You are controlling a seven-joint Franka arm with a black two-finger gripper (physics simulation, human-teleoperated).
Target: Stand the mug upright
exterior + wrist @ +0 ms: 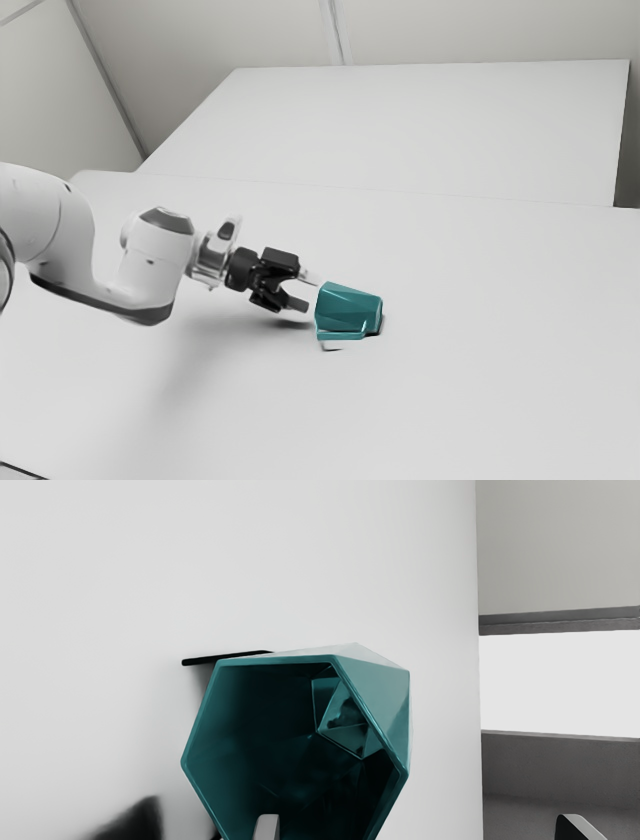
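The teal faceted mug (347,308) lies on its side on the white table, its mouth facing the gripper and its handle low on the side nearer the camera in the exterior view. Just off the mouth, toward the exterior view's left, the black gripper (305,291) stands open. In the wrist view the mug (410,720) shows its hexagonal mouth and dark inside. One fingertip of the gripper (417,827) overlaps the mouth there, while the other is out beyond the mug's wall. Whether the first finger is inside the mug I cannot tell.
The white table (480,390) extends around the mug on all sides. Behind it, a large pale panel (400,125) stands toward the back wall. The table's edge and a grey wall (555,545) appear beyond the mug in the wrist view.
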